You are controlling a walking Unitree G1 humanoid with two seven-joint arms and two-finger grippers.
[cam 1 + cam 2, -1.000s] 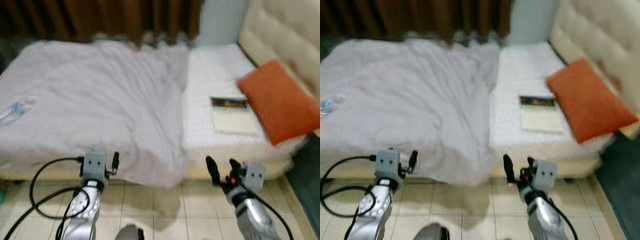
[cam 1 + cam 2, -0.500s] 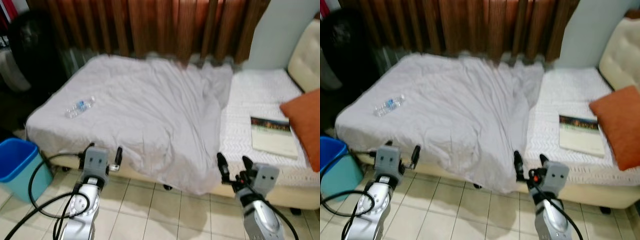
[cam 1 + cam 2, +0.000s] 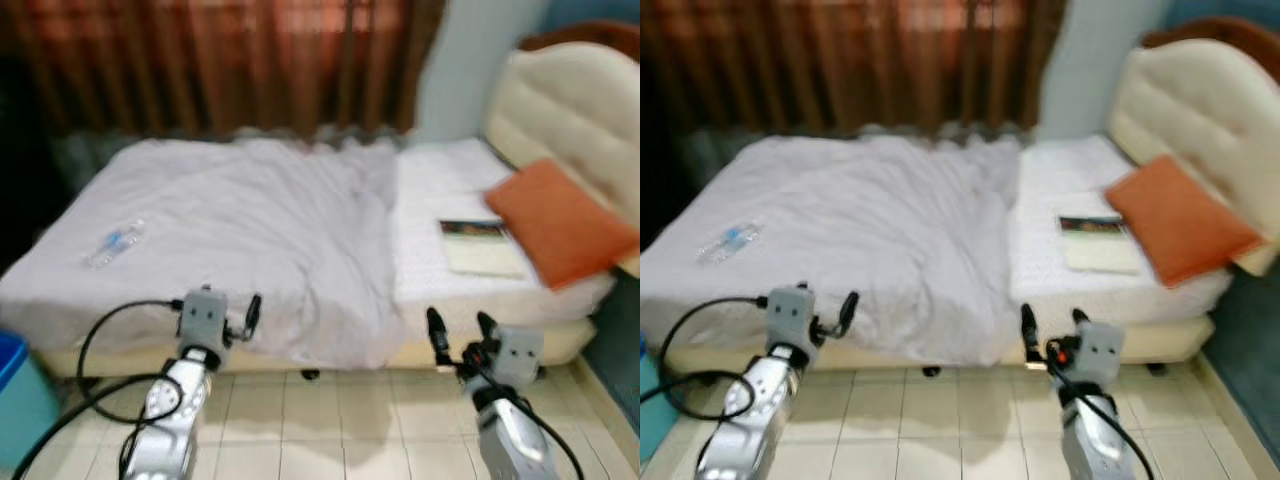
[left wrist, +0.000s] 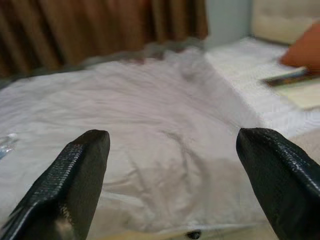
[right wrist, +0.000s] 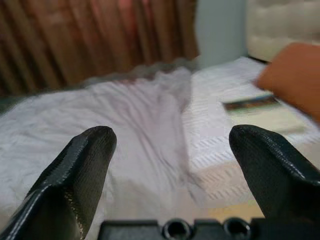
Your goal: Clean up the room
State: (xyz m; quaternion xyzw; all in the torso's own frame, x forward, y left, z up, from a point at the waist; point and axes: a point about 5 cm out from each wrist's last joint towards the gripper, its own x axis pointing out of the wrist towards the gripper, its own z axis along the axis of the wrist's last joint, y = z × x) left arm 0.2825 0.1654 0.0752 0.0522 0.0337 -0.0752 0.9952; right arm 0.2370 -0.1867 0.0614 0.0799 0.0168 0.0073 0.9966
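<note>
A clear water bottle (image 3: 113,243) lies on the rumpled grey sheet (image 3: 260,220) toward the left side of the bed. A book (image 3: 478,247) rests on the white mattress (image 3: 430,190) at the right, beside an orange pillow (image 3: 560,220) that leans on the cream headboard (image 3: 575,95). My left gripper (image 3: 225,312) hovers in front of the bed's near edge, open and holding nothing, its fingers (image 4: 85,165) wide apart. My right gripper (image 3: 460,328) is also open and bare, low before the bed's right half.
A blue bin (image 3: 15,395) pokes in at the lower left on the tiled floor (image 3: 330,420). Brown curtains (image 3: 220,60) hang behind the bed. A black cable (image 3: 100,350) loops from my left arm. A dark wall borders the bed's right end.
The camera has swung right: the headboard has come into view and the blue bin has slid to the left edge. Both grippers stay open but have risen.
</note>
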